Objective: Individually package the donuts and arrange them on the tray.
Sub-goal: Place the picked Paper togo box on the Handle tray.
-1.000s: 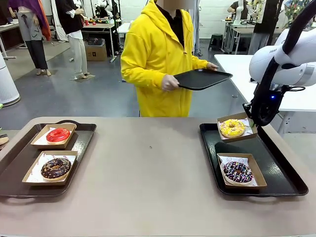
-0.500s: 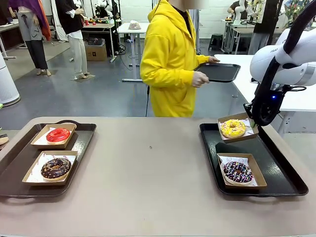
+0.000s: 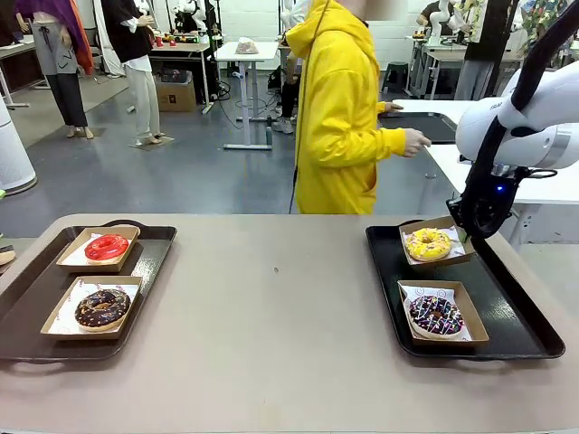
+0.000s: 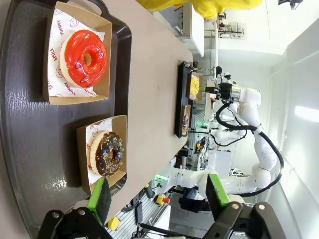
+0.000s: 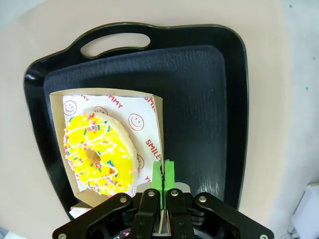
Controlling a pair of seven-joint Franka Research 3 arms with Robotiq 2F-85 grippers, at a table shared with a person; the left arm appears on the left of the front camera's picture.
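Nearest, on the right tray's front edge, sits the boxed purple-brown sprinkled donut. Behind it, the right gripper pinches the rim of the box holding the yellow donut. Across the table, the chocolate donut and red donut rest boxed on the left tray, the left gripper spread wide above. Farther off stands a person in yellow.
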